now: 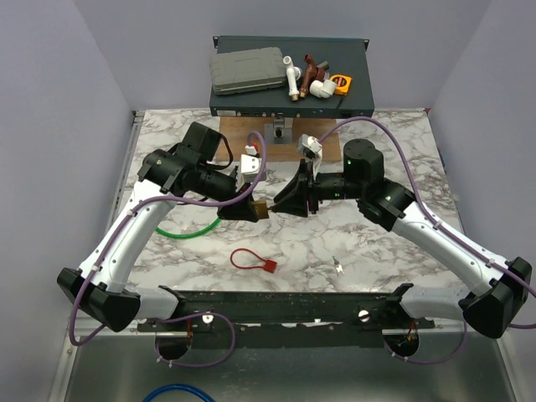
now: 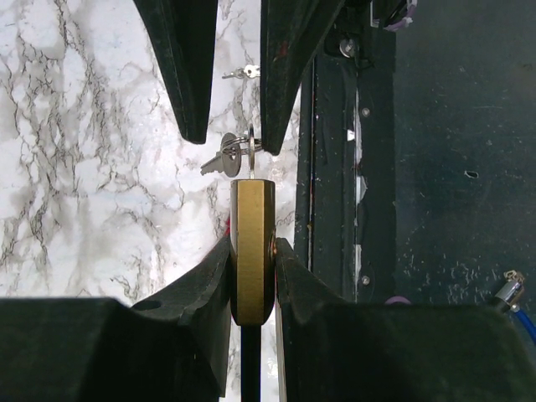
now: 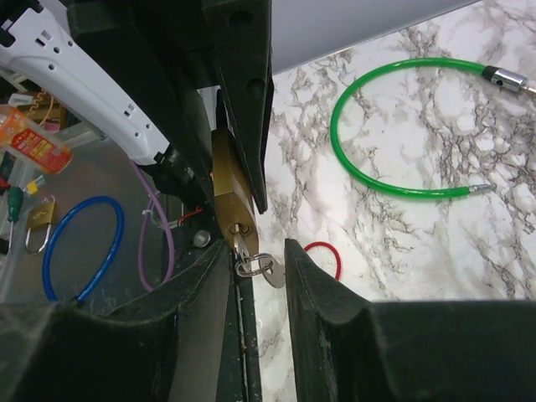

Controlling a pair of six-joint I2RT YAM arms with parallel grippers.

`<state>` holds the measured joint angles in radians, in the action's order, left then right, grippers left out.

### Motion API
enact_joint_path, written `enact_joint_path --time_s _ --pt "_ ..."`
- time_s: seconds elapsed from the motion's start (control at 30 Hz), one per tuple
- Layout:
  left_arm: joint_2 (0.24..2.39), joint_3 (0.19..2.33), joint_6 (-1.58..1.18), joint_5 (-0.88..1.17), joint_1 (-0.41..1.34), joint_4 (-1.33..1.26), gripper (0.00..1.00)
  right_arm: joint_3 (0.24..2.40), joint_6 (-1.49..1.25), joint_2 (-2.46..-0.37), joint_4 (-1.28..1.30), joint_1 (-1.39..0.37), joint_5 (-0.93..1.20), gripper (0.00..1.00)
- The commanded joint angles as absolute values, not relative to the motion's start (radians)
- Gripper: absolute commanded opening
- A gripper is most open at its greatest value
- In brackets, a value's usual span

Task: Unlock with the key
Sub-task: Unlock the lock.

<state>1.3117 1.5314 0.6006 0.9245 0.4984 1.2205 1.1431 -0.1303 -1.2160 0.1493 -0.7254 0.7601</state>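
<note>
My left gripper [image 1: 248, 210] is shut on a brass padlock [image 1: 262, 209] and holds it above the marble table. In the left wrist view the padlock [image 2: 252, 251] is pinched edge-on between my fingers, with a silver key [image 2: 251, 161] in its keyhole and a ring with a second key hanging there. My right gripper [image 1: 281, 203] faces the padlock, open, one finger on each side of the key. In the right wrist view the key [image 3: 242, 249] sticks out of the padlock [image 3: 228, 193], and the ring [image 3: 252, 266] hangs in the gap between my fingers.
A green cable lock [image 1: 186, 230] lies at the left and a red loop [image 1: 251, 260] at the front middle. Small loose keys [image 1: 339, 267] lie at the front right. A wooden block [image 1: 251, 130] and a black box [image 1: 289, 96] with clutter stand at the back.
</note>
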Motion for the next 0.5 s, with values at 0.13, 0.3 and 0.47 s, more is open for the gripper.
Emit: enact_joint_path --time_s 0.13,0.3,0.47 --pt "1.273 1.559 0.582 0.985 0.492 1.191 0.0 1.145 -0.122 -1.251 0.135 -0.724 0.843 0.34" --pt "1.263 1.541 0.579 0.983 0.492 1.183 0.0 1.153 -0.125 -1.263 0.132 -0.724 0.868 0.14" --pt "1.25 1.522 0.546 0.927 0.492 1.136 0.0 1.146 -0.112 -1.27 0.117 -0.724 0.927 0.01"
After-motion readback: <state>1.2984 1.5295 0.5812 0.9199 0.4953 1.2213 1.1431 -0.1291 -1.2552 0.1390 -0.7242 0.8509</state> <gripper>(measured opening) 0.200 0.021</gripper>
